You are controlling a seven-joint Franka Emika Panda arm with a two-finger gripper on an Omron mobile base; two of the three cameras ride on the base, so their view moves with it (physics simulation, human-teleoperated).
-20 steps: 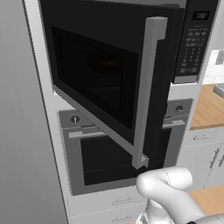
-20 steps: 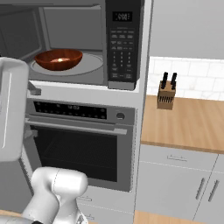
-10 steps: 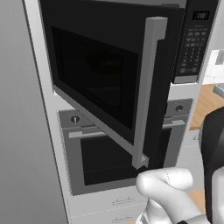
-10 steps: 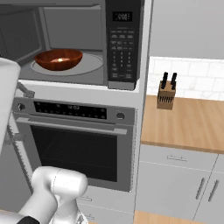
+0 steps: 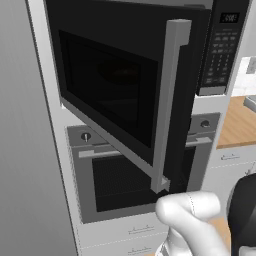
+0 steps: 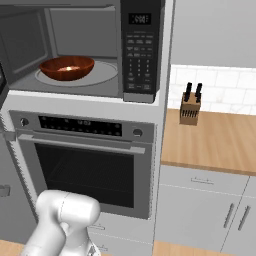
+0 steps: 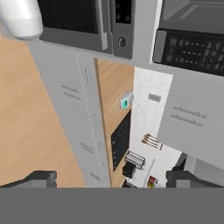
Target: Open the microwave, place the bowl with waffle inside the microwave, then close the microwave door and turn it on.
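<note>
Claw point(image 7: 109, 178) is spread wide w/ nothing between its tips, dark fingertips point(image 7: 37, 178) well apart at the bottom of the hand view; it looks along the cabinets toward the keypad side of the microwave point(image 6: 100, 47) and the oven point(image 7: 87, 22).

Nearest in the base views is the arm's white elbow, low in front of the oven point(image 6: 82, 160).

Next, the microwave door point(image 5: 115, 95) stands swung open toward the robot's left, tall silver handle point(image 5: 167, 105) on its free edge, hanging out in front of the oven's top.

Above the oven, the microwave cavity is open. The bowl with waffle point(image 6: 67, 67) sits inside on the round turntable, left of centre, upright. Contents not clear, just a pale glint in the middle.

Keypad strip & small display are at the cavity's right.

Farther right, wooden bench point(image 6: 215, 145) w/ a knife block point(image 6: 190, 107) near the tiled back wall.
</note>
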